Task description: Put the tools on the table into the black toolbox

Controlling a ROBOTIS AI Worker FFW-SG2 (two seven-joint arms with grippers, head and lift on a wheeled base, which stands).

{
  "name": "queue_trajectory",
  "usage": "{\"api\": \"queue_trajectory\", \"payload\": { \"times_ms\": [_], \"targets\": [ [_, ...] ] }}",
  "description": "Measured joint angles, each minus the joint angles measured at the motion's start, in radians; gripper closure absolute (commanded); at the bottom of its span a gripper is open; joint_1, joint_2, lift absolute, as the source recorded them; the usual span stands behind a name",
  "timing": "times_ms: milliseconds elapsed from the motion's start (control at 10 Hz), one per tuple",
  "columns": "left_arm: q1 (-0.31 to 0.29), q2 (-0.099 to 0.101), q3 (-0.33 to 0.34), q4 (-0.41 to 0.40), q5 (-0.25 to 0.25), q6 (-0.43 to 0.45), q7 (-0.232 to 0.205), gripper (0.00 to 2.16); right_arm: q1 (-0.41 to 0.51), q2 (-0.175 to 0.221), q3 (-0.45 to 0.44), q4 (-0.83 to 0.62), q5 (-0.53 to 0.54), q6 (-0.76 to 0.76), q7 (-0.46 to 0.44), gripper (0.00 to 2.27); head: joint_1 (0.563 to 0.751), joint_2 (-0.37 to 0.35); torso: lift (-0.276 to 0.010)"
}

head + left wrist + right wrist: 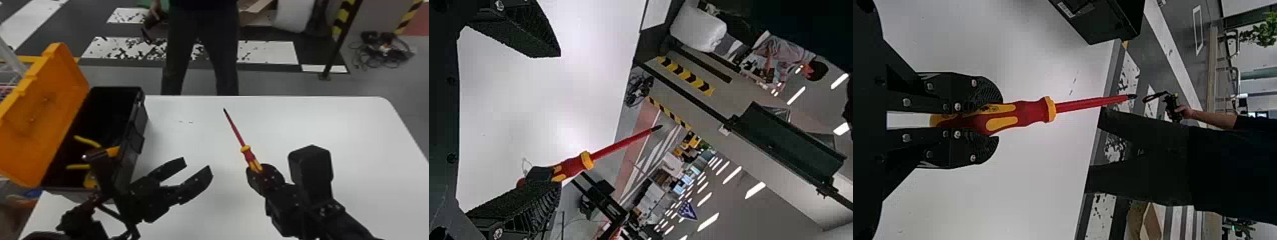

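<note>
In the head view my right gripper is shut on the handle of a red and yellow screwdriver, whose shaft points up and left over the table. The right wrist view shows the handle of the screwdriver clamped between the fingers of my right gripper. My left gripper stands open between the toolbox and the screwdriver, with nothing between its fingers; in the left wrist view, the left gripper has them spread wide. At the left is the black toolbox, holding yellow-handled tools, partly hidden by my left arm.
The toolbox's orange lid stands raised at its left side. The white table extends to the right, with its far edge in front of a standing person. Cables lie on the floor behind.
</note>
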Motion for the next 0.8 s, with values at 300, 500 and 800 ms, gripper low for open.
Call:
{"api": "queue_trajectory", "payload": {
  "times_ms": [300,500,800],
  "targets": [
    [-0.053,-0.002,0.037,0.003,0.063,0.110,-0.003,0.08,0.000,-0.015,0.060,0.000,0.029,-0.006,0.000,2.26,0.695,0.106,-0.075],
    [-0.078,-0.006,0.030,0.005,0.079,0.139,0.001,0.08,-0.006,-0.015,0.097,0.000,0.046,-0.006,0.000,2.26,0.695,0.124,-0.075],
    [-0.091,-0.018,0.012,0.009,0.101,0.175,0.011,0.08,-0.025,-0.014,0.123,0.004,0.060,-0.007,-0.002,2.26,0.695,0.115,-0.075]
  ]
}}
